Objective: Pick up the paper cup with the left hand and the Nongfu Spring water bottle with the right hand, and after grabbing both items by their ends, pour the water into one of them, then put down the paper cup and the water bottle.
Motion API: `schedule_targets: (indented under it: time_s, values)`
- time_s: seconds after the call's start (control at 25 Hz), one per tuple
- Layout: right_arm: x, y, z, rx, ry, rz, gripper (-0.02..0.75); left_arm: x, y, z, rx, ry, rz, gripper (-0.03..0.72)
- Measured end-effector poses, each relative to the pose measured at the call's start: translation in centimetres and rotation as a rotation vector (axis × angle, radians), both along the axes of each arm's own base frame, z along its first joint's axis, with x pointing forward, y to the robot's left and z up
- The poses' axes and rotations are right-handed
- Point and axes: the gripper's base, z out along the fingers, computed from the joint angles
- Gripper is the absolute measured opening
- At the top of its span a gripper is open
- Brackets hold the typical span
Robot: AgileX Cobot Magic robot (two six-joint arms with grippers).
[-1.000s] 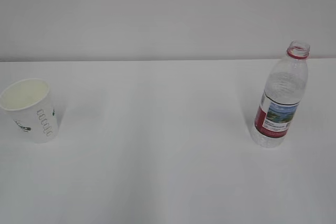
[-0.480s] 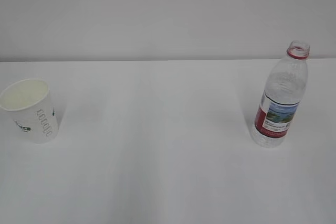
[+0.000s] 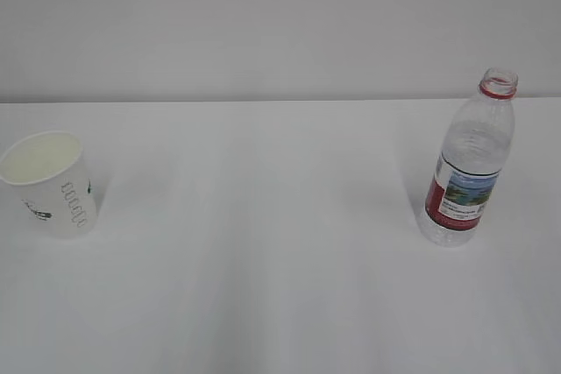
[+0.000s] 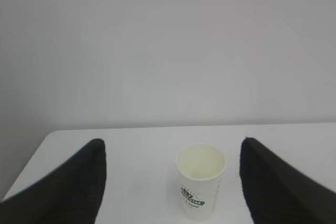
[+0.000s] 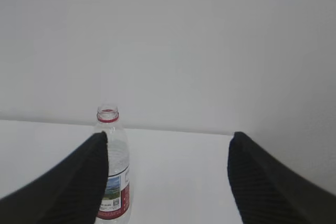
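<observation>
The white paper cup [image 3: 53, 183] stands upright at the table's left, its cream inside showing. The Nongfu Spring water bottle [image 3: 469, 164], uncapped with a red neck ring and red label, stands upright at the right. Neither gripper appears in the exterior view. In the left wrist view the cup [image 4: 200, 182] stands some way ahead, between the spread black fingers, and my left gripper [image 4: 171, 148] is open and empty. In the right wrist view the bottle [image 5: 111, 171] stands beyond the left finger, partly hidden by it; my right gripper [image 5: 168, 140] is open and empty. Water inside the bottle cannot be made out.
A white table [image 3: 263, 243] meets a plain pale wall [image 3: 263, 24] behind. The table's left edge [image 4: 31, 161] shows in the left wrist view. Nothing else stands on the surface.
</observation>
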Motion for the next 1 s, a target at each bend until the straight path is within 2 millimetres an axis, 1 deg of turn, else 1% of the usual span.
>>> schedule_targets:
  time_s: [0.24,0.32,0.56,0.8,1.0]
  values:
    - [0.1,0.0,0.0,-0.001,-0.013,0.000,0.537,0.1,0.0,0.1,0.001,-0.009,0.002,0.579]
    - [0.7,0.0,-0.2,-0.002,0.018,0.000,0.537,0.3,0.1,0.1,0.011,0.001,0.010,0.579]
    - [2.9,0.1,-0.5,-0.014,0.118,0.002,0.537,2.1,0.3,0.1,0.029,0.085,0.022,0.579]
    - [5.3,0.1,-0.4,-0.031,0.174,0.006,0.537,3.2,0.6,0.3,0.079,0.104,0.054,0.579]
    - [7.3,0.2,-0.4,-0.059,0.210,0.012,0.537,4.8,0.8,0.1,0.098,0.166,0.062,0.579]
